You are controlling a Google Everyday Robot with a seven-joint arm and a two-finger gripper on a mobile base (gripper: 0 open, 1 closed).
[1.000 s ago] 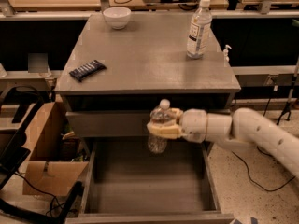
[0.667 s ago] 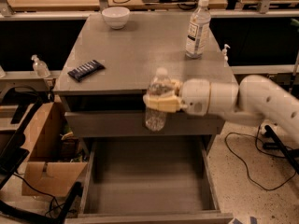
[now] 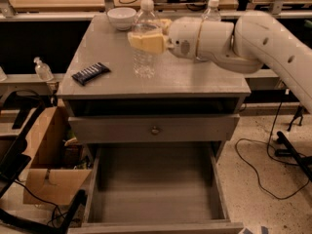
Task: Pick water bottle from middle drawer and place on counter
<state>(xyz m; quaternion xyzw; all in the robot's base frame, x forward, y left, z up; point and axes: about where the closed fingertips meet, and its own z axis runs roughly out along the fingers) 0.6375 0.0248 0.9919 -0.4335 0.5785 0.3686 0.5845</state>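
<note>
The water bottle (image 3: 145, 57) is a small clear ribbed bottle with a white cap. My gripper (image 3: 147, 39) is shut on its upper body with cream fingers (image 3: 151, 44). I hold it upright over the middle of the grey counter (image 3: 195, 79), its base well above the surface. The white arm comes in from the right. The middle drawer (image 3: 156, 191) is pulled open below the cabinet and nothing lies on its plank floor.
A white bowl (image 3: 121, 17) stands at the counter's back left. A dark snack bar (image 3: 90, 73) lies at the left. A taller bottle (image 3: 212, 6) shows behind my arm. A cardboard box (image 3: 46, 155) sits on the floor at left, cables at right.
My gripper has lifted the water bottle from in front of the cabinet up and over the counter. The view has not shifted.
</note>
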